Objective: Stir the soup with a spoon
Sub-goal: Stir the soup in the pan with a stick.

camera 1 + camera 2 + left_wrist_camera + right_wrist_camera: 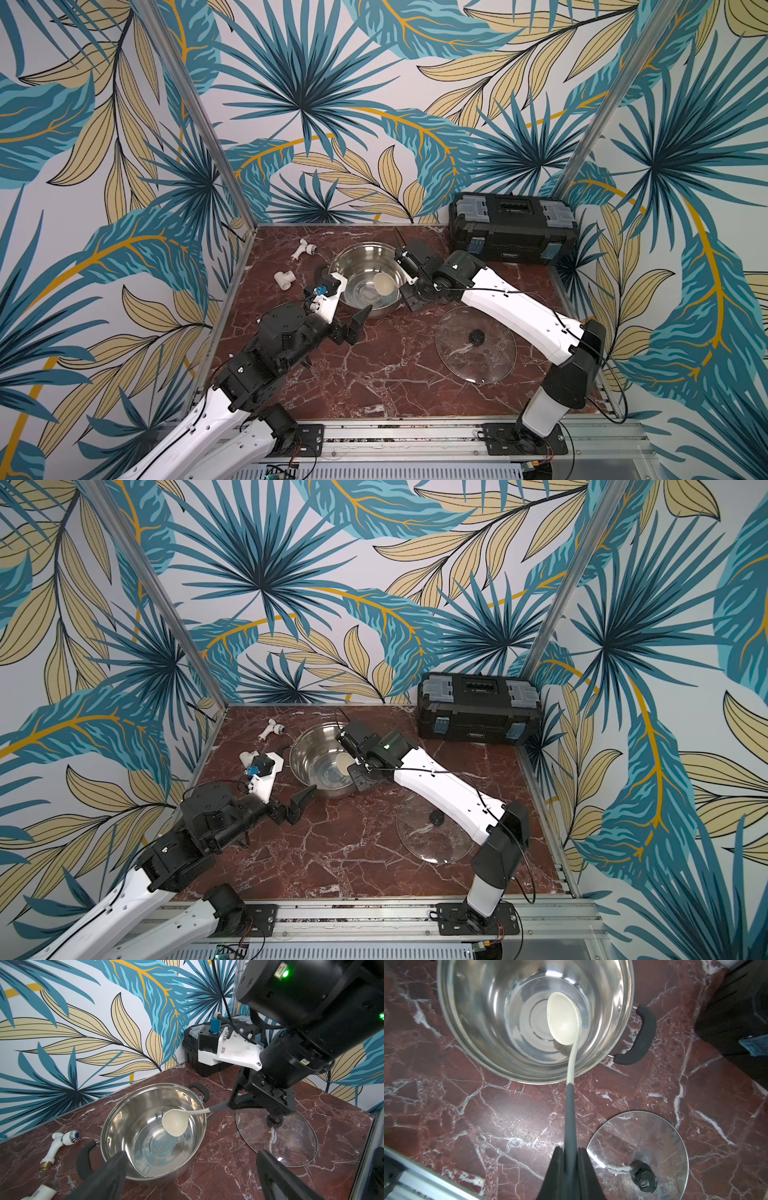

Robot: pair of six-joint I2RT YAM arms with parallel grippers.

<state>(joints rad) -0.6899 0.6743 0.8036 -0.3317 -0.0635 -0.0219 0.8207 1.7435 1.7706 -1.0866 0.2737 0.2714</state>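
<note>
— Inside the pot, is that the spoon?
— Yes, I see its cream bowl within the steel walls, neck crossing the rim. My right claw is clenched on the grey handle.
— And the left claw?
— Released, empty, just beside the pot. The glass lid lies flat on the table nearby.

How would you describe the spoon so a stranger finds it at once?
Find the steel pot on the marble table. The spoon reaches into it, grey handle clamped in the right tool. Unlike the short white pipe fittings nearby, it has a round cream bowl.
</note>
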